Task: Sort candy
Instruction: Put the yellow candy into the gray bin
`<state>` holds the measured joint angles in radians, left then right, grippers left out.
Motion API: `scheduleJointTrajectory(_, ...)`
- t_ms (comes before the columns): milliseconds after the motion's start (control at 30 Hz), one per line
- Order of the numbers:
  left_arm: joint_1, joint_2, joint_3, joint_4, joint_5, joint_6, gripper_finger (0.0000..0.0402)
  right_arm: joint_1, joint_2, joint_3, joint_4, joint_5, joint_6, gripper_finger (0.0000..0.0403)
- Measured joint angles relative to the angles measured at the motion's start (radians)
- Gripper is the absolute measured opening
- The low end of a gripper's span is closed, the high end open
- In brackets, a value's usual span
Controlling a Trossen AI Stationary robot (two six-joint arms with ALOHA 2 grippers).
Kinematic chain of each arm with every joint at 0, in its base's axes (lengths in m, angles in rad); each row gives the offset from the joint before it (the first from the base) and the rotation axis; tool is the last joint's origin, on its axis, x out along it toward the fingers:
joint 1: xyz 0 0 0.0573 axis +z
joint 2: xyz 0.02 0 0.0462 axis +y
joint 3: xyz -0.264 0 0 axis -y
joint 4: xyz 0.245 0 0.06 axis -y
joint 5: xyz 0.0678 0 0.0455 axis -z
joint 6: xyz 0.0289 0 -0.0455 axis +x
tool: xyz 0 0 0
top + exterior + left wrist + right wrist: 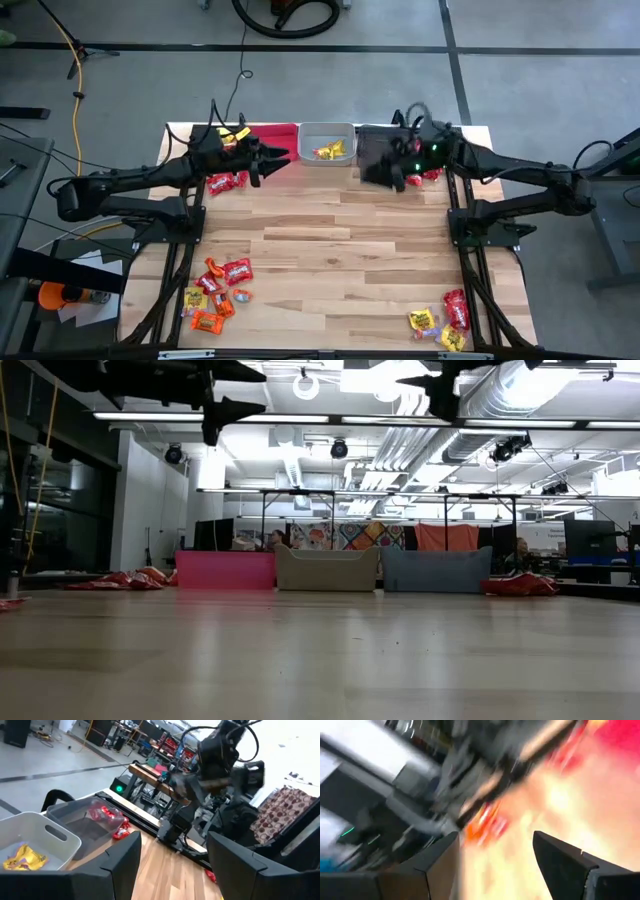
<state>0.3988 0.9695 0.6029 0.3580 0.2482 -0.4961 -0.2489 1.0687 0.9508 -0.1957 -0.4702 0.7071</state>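
Candy (222, 290) lies in four loose groups on the table (340, 250), plus some already binned: a mixed red, orange and yellow cluster near the front left corner, a smaller yellow-and-red group (440, 322) near the front right corner, a few red packets (226, 182) just in front of the red bin (280, 133) at the far left, and red packets (430, 176) beside the dark bin (372, 148) at the far right. Yellow pieces (332, 151) sit in the opaque light grey bin (327, 142) between the other two. The left gripper (268, 160) hangs above the far edge beside the red bin, jaws spread wide and empty; the left wrist view shows open board between its fingers (125, 855). The right gripper (398, 178) hovers over the dark bin's near corner, likewise spread and holding nothing; its wrist view is smeared, so you cannot read fine detail there. You appear to be between picks. For the next one, judge by colour first: the red packets close to each gripper look like the shortest reach. Come down with the jaws straddling one packet only, since the wrappers overlap and are likely slippery. Keep each arm to its own side of the table so they stay well apart. Carry the piece high enough to pass over the bin wall, and open only once it is above the correct bin.
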Motion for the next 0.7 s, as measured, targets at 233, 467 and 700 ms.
scheduleJointTrajectory(233,0.000,0.000,0.000,-0.001,0.010,0.027,0.0213,0.388,0.038,0.000,-0.315,-0.003,0.356,0.0250)
scheduleJointTrajectory(467,0.000,0.000,0.000,-0.003,0.010,0.070,0.0213,0.737,0.180,0.000,-0.452,-0.010,0.766,0.0250)
scheduleJointTrajectory(700,-0.001,0.000,0.000,0.000,0.010,0.085,0.0213,0.952,0.377,0.000,-0.454,-0.009,0.944,0.0250)
